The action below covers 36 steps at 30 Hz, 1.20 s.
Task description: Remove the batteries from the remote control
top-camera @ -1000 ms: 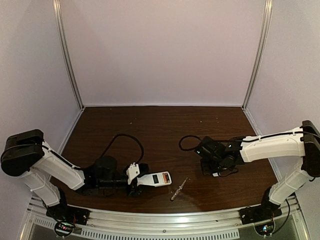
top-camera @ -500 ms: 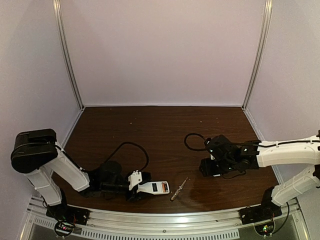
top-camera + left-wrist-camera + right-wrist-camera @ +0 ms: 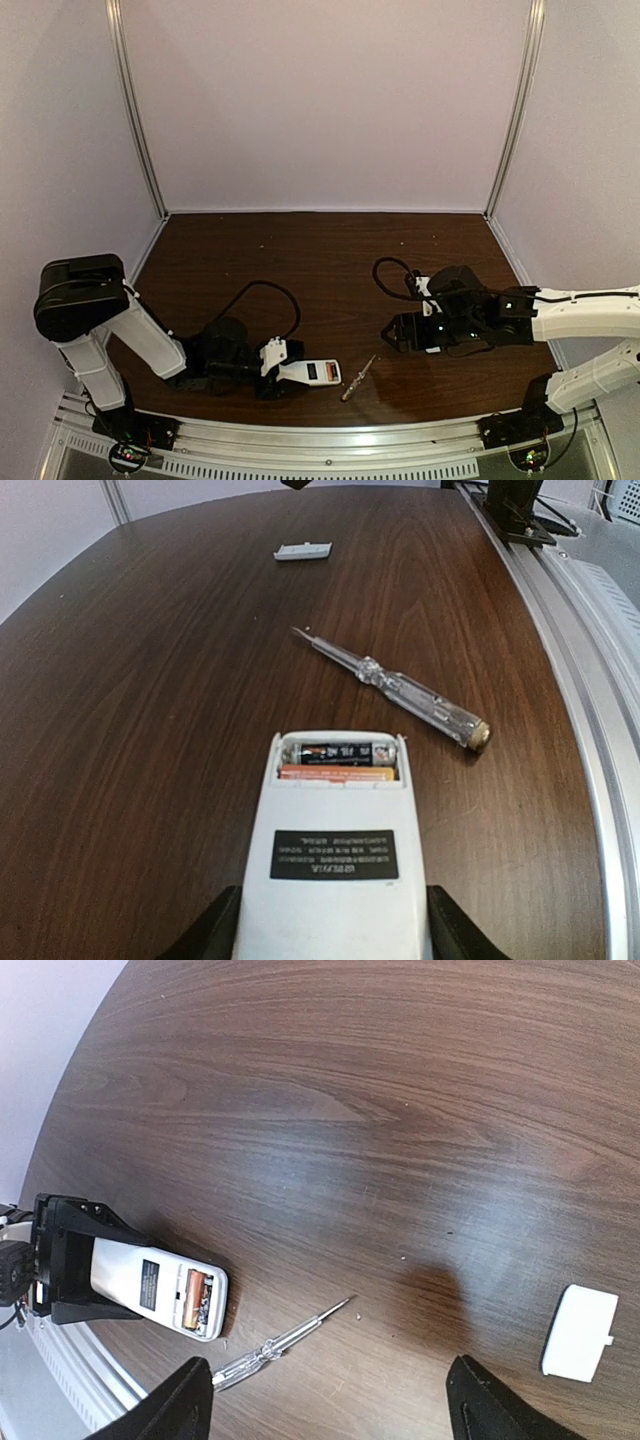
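Observation:
The white remote control (image 3: 335, 880) lies back up on the table with its battery recess open. Two batteries sit side by side in the recess, a black-labelled one (image 3: 340, 751) and an orange one (image 3: 335, 773). My left gripper (image 3: 330, 930) is shut on the remote's rear end, one finger on each side. In the top view the remote (image 3: 312, 372) and left gripper (image 3: 274, 374) are near the front edge. My right gripper (image 3: 330, 1405) is open and empty above the table, to the right of the remote (image 3: 150, 1288), which shows in its view with the batteries (image 3: 197, 1295).
A long thin screwdriver (image 3: 400, 688) lies just right of the remote, also seen from the top (image 3: 358, 378) and the right wrist (image 3: 280, 1345). A small flat white cover piece (image 3: 580, 1330) lies further right, below the right wrist. The metal rail (image 3: 330, 440) runs along the front edge.
The left gripper has lowered the remote a little. The right arm has moved right, risen off the white cover piece and turned its open jaws toward the remote.

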Tool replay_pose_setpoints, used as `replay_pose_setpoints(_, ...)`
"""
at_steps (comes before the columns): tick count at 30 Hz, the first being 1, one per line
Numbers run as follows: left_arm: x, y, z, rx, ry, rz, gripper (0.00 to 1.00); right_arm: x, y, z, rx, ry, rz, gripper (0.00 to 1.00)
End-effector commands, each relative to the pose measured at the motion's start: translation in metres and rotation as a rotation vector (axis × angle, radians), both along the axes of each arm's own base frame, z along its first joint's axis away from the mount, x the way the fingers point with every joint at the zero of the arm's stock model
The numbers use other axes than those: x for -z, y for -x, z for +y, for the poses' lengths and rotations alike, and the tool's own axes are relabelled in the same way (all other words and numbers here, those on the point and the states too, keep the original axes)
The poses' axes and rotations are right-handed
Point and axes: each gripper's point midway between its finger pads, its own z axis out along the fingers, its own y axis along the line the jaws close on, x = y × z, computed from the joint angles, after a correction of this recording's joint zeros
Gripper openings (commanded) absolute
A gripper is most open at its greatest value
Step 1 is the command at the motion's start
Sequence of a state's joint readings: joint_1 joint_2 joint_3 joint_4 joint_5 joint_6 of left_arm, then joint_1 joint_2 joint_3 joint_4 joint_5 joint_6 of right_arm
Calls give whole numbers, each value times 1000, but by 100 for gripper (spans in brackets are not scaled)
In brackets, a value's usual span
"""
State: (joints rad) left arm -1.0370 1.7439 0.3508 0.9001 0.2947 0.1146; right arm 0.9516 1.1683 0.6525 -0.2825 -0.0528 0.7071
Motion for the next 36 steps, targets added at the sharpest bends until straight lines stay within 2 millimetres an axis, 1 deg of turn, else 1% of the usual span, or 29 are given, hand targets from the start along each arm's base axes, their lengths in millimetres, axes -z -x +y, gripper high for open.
replay_pose_setpoints(1,-3,-2,-9,37,32,-19,23,3,5,3,-14,-17,12,82)
replay_pose_setpoints(5,4,-4,-10,42,15,-7,30,5,7,5,-19,-20,17,82)
replay_pose_setpoints(8,6,-2,-10,65,24,8,42,4,7,6,-24,-24,15,82)
replay_pose_setpoints(12,6,-3,-9,69,26,12,50,4,9,7,-24,-28,16,82)
replay_pose_setpoints(16,5,-2,-9,78,30,13,61,4,10,7,-22,-32,20,82)
replay_pose_setpoints(20,4,-2,-10,80,33,15,76,6,11,7,-21,-29,24,82)
replay_pose_setpoints(25,0,-3,-10,77,43,6,89,4,13,7,-18,-32,25,82)
replay_pose_setpoints(26,-2,-2,-9,76,46,4,95,4,13,7,-16,-31,26,82)
replay_pose_setpoints(27,-4,-3,-9,74,50,0,97,4,13,7,-11,-28,25,82)
replay_pose_setpoints(32,-19,-7,-7,38,87,-27,97,4,19,12,-13,-24,34,82)
replay_pose_setpoints(36,-44,-20,0,-53,149,-80,97,8,24,15,-2,5,49,82)
